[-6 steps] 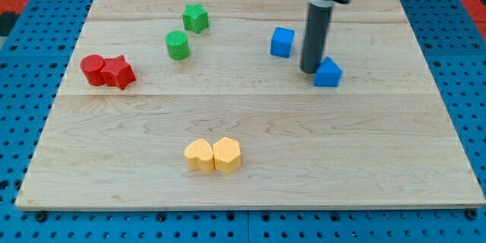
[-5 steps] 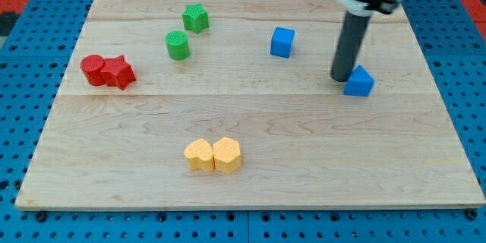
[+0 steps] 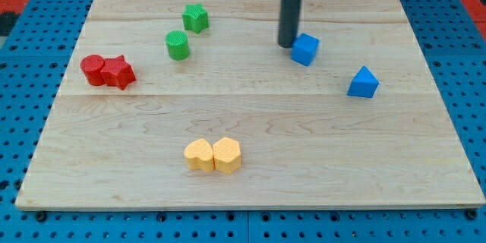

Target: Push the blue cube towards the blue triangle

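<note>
My tip [image 3: 286,45] has jumped from beside the blue triangle [image 3: 363,83] over to the blue cube [image 3: 304,48], and the cube has slid a little to the view's right. My tip now touches the cube's left side. The triangle sits well apart, lower right on the table [image 3: 250,182]. There is no hand to see, only the rod.

Readable text: you find none anywhere in this view.
Wooden board [image 3: 250,121]: you see bare grain only, with no label, number or sign.
Blocks: you see plain coloured faces, with no letters or marks.
Rod: you see a dark plain surface, with no brand legible.
Blue pegboard surround [image 3: 23,45]: you see rows of holes only, with no print.
</note>
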You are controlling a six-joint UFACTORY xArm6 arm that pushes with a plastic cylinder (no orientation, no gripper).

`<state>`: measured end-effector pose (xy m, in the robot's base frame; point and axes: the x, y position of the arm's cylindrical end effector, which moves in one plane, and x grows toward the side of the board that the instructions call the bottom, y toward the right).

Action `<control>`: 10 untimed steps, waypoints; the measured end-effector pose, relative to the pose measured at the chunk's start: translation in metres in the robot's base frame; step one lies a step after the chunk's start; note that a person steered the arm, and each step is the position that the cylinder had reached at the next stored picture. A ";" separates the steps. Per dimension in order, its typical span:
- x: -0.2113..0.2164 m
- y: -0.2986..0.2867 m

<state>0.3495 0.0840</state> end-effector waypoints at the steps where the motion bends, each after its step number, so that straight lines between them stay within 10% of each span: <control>1: 0.022 0.028; 10: 0.018 -0.002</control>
